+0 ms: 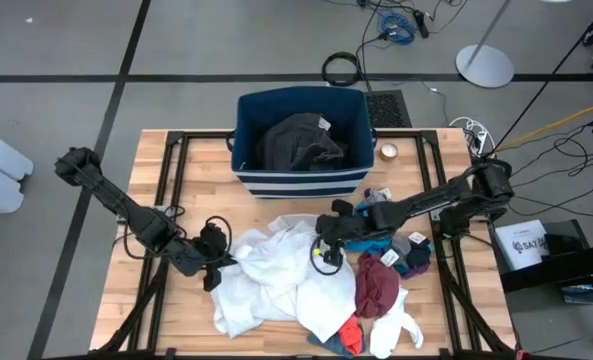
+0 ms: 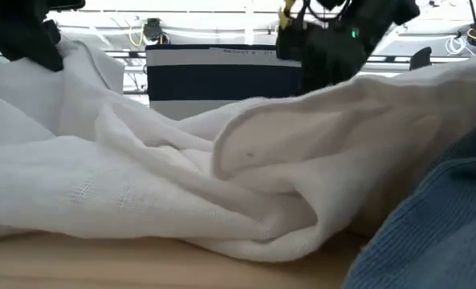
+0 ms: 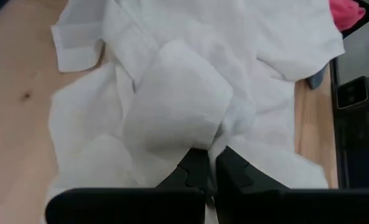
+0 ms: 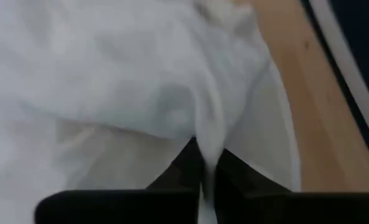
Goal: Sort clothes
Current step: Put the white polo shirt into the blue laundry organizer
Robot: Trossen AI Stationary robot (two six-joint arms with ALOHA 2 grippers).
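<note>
A large white garment [image 1: 281, 275] lies crumpled on the wooden table [image 1: 126, 300], in front of the navy striped bin [image 1: 301, 180]. A dark grey garment [image 1: 298, 142] lies in the bin. My left gripper [image 1: 219, 262] is shut at the white garment's left edge. My right gripper [image 1: 322, 252] is shut on its far right part. To the right of the white garment lie a maroon piece [image 1: 377, 288], a red piece [image 1: 351, 330], a white sock [image 1: 401, 330] and blue-grey pieces [image 1: 411, 258]. My left gripper pinches a bunched fold [image 3: 190, 134] at the white garment's left edge between its two fingers, slanting down from the table's left. The cloth bulges up just ahead of the fingertips [image 3: 196, 171]; the rest lies slack on the table. My right gripper pinches a raised ridge of the white garment [image 4: 207, 146] between its two fingers, slanting down from the table's right. The ridge runs back between the fingers [image 4: 234, 171]; how many layers, I cannot tell. The garment around it rests on the table.
A roll of tape [image 1: 388, 152] sits on the table right of the bin. Black frame rails [image 1: 171, 180] run along the table's sides. In the low view the white garment [image 2: 181, 185] fills the foreground, with blue-grey cloth [image 2: 430, 233] at the lower right.
</note>
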